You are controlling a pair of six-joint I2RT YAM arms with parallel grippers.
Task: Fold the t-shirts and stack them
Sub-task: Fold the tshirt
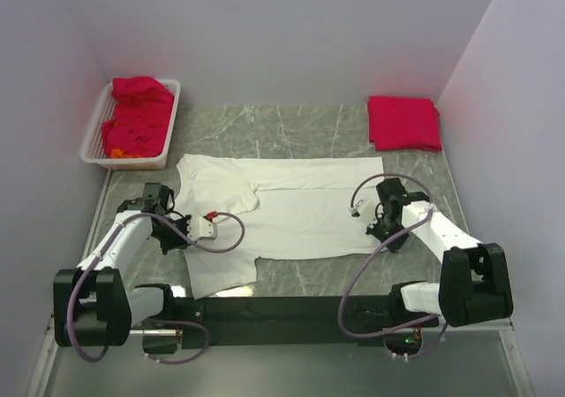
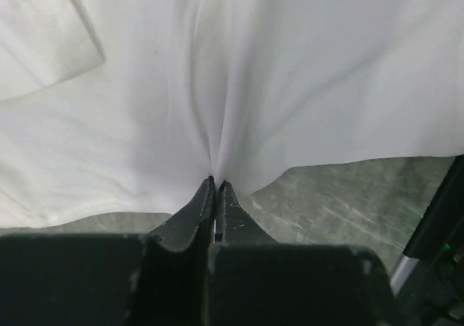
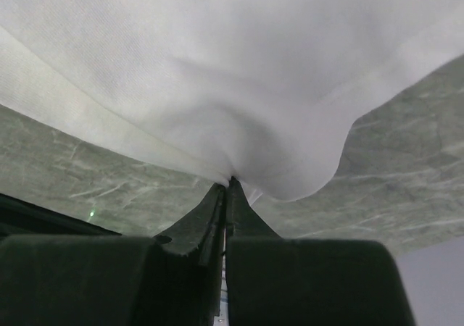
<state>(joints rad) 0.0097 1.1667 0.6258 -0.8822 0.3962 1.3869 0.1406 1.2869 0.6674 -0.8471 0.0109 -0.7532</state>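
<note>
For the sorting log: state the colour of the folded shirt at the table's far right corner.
The folded fabric t-shirt is plain crimson-red, clearest in the top external view.

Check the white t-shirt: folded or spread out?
Partly folded. The white t-shirt lies flat on the table, only the near sleeve out, while the left end effector and right end effector pinch its edges.

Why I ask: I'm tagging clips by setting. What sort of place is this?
Probably a robot lab cell: pale walls box in a marble-patterned table, left arm and right arm are bolted at its near edge, and a white t-shirt, a folded red t-shirt and a basket of red shirts lie out.
</note>
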